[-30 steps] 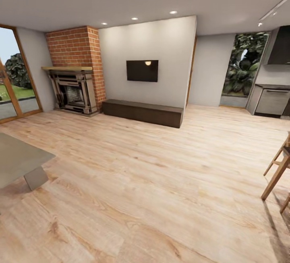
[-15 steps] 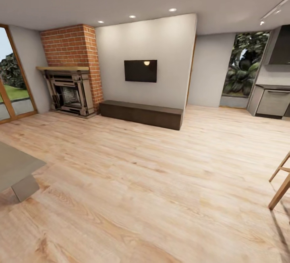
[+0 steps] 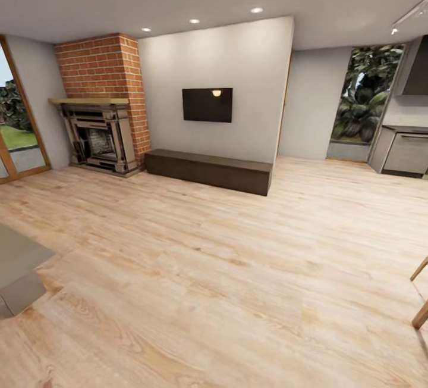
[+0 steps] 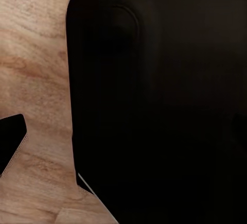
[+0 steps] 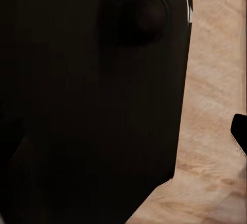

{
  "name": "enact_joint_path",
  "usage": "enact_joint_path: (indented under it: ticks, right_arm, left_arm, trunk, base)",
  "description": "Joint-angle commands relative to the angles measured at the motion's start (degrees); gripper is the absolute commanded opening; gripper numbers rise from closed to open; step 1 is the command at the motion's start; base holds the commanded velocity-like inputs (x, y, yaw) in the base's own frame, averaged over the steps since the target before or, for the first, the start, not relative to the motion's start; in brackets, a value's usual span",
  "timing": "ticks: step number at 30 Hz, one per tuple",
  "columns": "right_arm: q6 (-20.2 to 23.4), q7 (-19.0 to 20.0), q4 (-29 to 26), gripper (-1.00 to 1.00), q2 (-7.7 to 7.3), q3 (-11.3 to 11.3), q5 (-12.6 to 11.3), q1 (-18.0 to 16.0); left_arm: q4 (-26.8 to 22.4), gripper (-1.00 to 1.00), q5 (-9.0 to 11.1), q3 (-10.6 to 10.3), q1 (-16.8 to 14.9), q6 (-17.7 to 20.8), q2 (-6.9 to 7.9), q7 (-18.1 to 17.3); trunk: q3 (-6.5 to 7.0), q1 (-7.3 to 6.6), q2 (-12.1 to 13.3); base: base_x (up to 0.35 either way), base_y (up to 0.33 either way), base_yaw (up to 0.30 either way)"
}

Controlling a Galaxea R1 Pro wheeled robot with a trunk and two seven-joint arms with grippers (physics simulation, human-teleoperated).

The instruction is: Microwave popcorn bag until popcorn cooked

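Each wrist camera faced a black robot body panel (image 4: 154,100) with pale wood-plank floor (image 3: 226,269) beside it; whether either hand was open or closed could not be told. Farther out stood a white partition wall carrying a black wall-mounted television (image 3: 207,105), a long dark-brown low bench (image 3: 208,171) and a red-brick fireplace (image 3: 101,102). A grey kitchen cabinet (image 3: 407,153) lay far off. No task step appeared done: the popcorn bag remained to be reached, and no container contents were visible.
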Motion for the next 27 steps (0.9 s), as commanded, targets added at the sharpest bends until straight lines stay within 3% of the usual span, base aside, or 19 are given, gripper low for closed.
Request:
enact_joint_path:
  ticks: [1,8,27]
  right_arm:
    - [-0.02,-0.04,0.00,1.00,0.01,0.04,0.01,-0.01]
    - [-0.11,-0.05,0.01,1.00,0.08,-0.55,-0.59,-0.01]
    - [-0.10,-0.05,0.04,1.00,0.02,-0.65,-0.76,-0.01]
  left_arm:
    - [-0.02,1.00,0.07,0.03,-0.01,-0.03,-0.01,0.04]
    - [-0.02,1.00,0.08,0.03,-0.02,-0.03,-0.01,0.10]
    - [-0.02,1.00,0.07,0.03,-0.01,-0.03,0.00,0.07]
  trunk:
    - [-0.04,0.03,-0.02]
    - [-0.04,0.03,-0.02]
    - [-0.04,0.03,-0.02]
  base:
    - [0.322,0.000,0.000]
    - [0.322,0.000,-0.077]
    - [0.322,0.000,-0.281]
